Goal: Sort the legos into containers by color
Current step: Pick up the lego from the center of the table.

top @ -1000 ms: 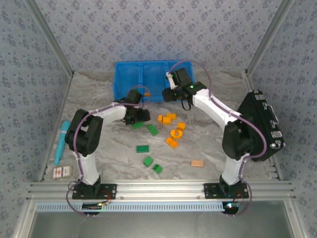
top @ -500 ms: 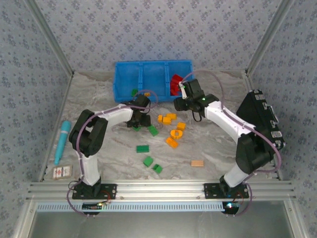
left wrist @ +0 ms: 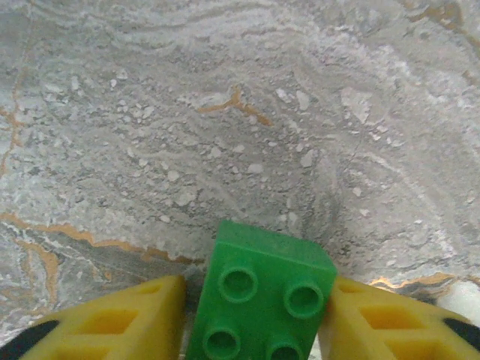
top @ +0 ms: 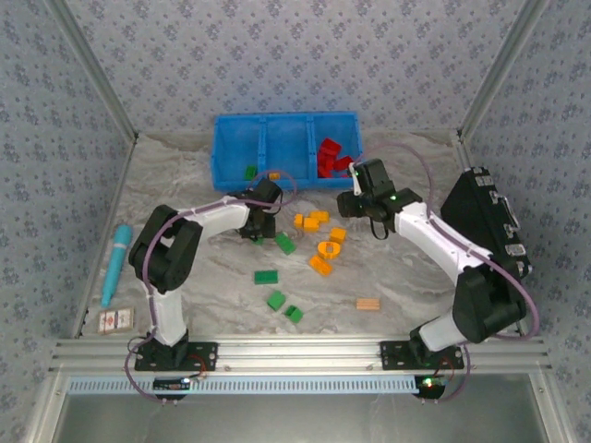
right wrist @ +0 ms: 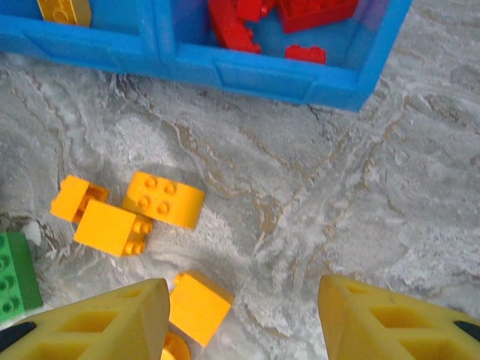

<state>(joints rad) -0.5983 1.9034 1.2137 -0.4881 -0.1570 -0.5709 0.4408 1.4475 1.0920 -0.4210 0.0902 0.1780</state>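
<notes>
Pinched in the left gripper [left wrist: 255, 319]: a green brick [left wrist: 264, 274], studs up, resting on the table [left wrist: 225, 112], with a finger tight against each flank. Gripped low and square across two studs, likely so as not to twist on the lift.

From above, left gripper [top: 261, 226] set at 9 o'clock of the orange heap [top: 314, 221], with the bin [top: 277, 117] at 12 o'clock of the table. Hence only a short carry to the left compartment, where one green [top: 250, 172] lies already.

Spread wide and holding nothing: the right gripper [right wrist: 240, 307], hanging over bare table at 2 o'clock of the heap, an orange brick [right wrist: 196, 304] just beside its left finger. Judged as poised for an orange pick, kept to its own side and clear of the other arm.

Sorted so far: reds [top: 331, 157] in the right compartment, one orange [top: 274, 174] in the middle. Loose yet: the heap and a ring [top: 327, 249] at centre, more greens [top: 276, 299] toward 6 o'clock. Reds apparently finished; orange and green mostly left.

Worth minding: both arms close around the same heap, so some risk of a nudge while lifting.
</notes>
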